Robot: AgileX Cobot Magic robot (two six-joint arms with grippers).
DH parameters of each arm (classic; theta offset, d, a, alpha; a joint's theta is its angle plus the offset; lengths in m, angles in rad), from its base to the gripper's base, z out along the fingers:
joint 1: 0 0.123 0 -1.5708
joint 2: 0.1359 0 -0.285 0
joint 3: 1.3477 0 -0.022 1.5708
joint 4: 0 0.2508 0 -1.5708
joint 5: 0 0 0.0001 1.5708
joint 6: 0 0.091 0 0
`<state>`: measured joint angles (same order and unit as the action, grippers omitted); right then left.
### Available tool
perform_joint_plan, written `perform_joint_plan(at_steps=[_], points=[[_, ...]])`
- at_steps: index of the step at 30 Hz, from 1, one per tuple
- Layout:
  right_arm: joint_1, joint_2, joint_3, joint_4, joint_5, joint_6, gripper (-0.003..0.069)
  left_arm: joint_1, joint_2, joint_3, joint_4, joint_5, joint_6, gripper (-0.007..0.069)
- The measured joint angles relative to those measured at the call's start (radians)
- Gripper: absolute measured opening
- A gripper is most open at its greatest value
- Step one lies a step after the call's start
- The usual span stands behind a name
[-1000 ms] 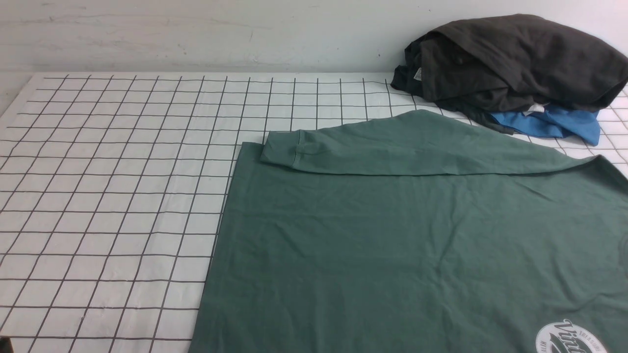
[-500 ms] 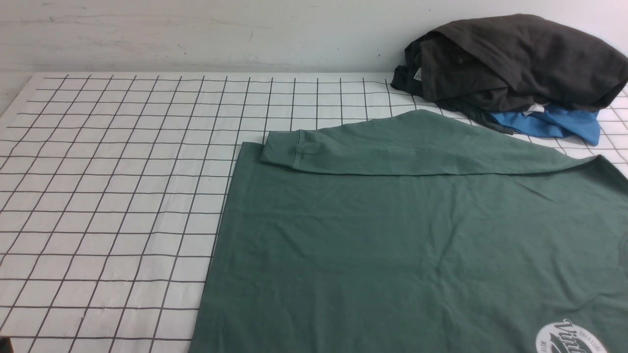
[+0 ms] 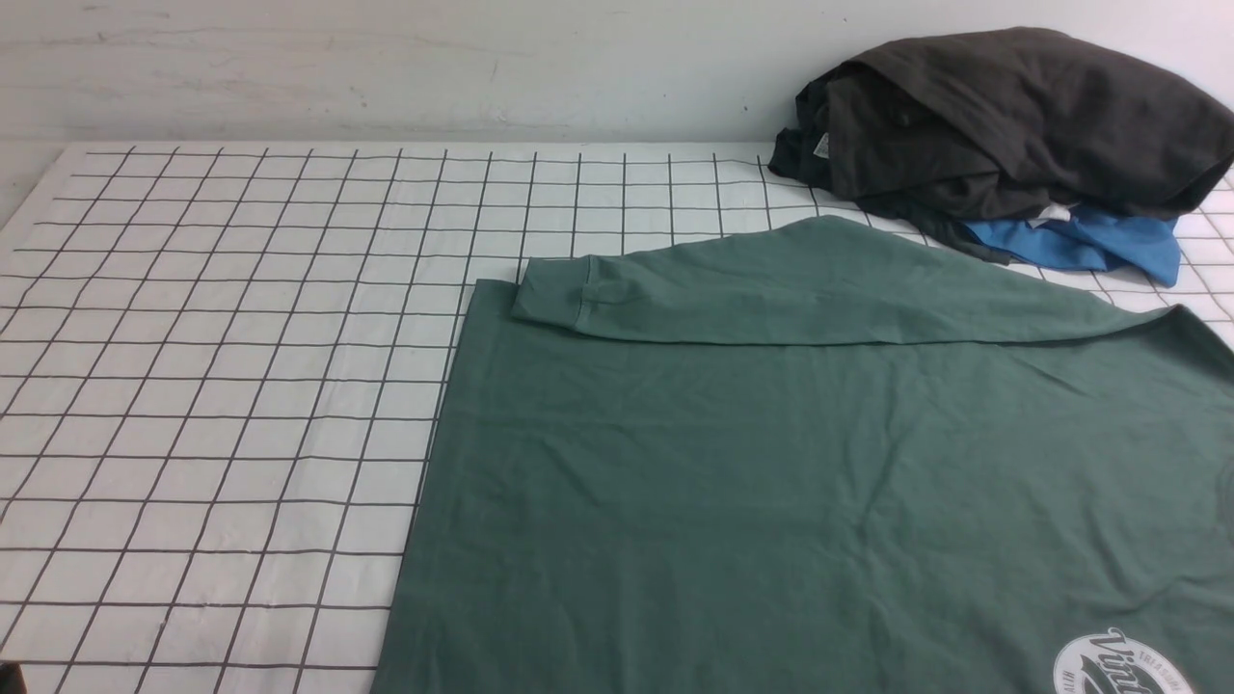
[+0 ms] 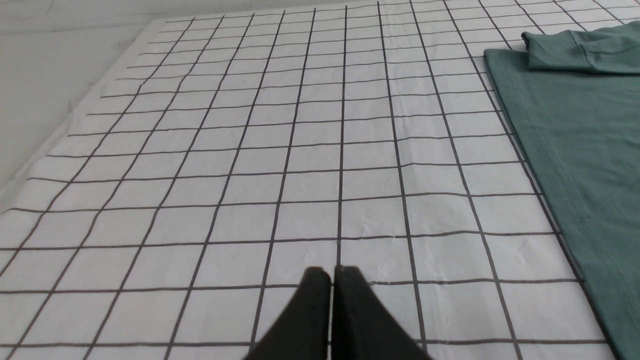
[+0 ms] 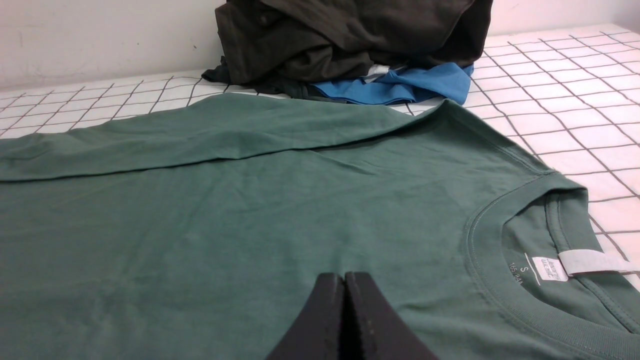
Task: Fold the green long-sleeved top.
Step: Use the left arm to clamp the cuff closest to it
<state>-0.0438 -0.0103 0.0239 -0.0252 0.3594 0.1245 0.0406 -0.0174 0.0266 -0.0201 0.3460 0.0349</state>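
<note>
The green long-sleeved top (image 3: 791, 463) lies flat on the right half of the checked table, one sleeve (image 3: 771, 289) folded across its far part, cuff pointing left. A white round logo (image 3: 1118, 670) shows at the front right corner. In the right wrist view the top (image 5: 225, 215) fills the near area, its ribbed collar (image 5: 505, 280) to one side. My right gripper (image 5: 344, 276) hovers above the chest, shut and holding nothing. My left gripper (image 4: 332, 271) is shut and empty over bare checked cloth, well apart from the top's edge (image 4: 575, 150). Only the tip of my left gripper shows in the front view.
A heap of dark grey-black garments (image 3: 1003, 125) sits at the back right against the wall, with a bright blue garment (image 3: 1089, 246) under it, just beyond the folded sleeve. The white black-gridded sheet (image 3: 222, 386) covers the table's left half. The table's left edge (image 4: 60, 130) drops off.
</note>
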Motion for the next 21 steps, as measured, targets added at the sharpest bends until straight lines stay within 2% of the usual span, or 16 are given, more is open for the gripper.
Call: perform_joint_plan(at_steps=[14,16,17,18,19,21], points=[[0.000,0.000,0.000,0.006,0.001,0.011,-0.0014,0.000,0.000,0.000,-0.001,-0.002,-0.025,-0.0007],[0.000,0.000,0.000,0.008,0.001,0.022,-0.0014,0.000,0.000,0.000,-0.081,-0.008,-0.099,-0.0007],[0.000,0.000,0.000,0.025,0.001,0.035,-0.0014,0.000,0.000,0.000,-0.178,-0.010,-0.162,-0.0007],[0.000,0.000,0.000,0.025,0.001,0.038,-0.0014,0.000,0.000,0.000,-0.193,-0.011,-0.173,-0.0007],[0.000,0.000,0.000,0.062,0.001,0.073,-0.0014,0.000,0.000,0.000,-0.325,-0.015,-0.263,-0.0007],[0.000,0.000,0.000,0.107,0.001,0.099,-0.0014,0.000,0.000,0.000,-0.421,-0.016,-0.322,-0.0007]])
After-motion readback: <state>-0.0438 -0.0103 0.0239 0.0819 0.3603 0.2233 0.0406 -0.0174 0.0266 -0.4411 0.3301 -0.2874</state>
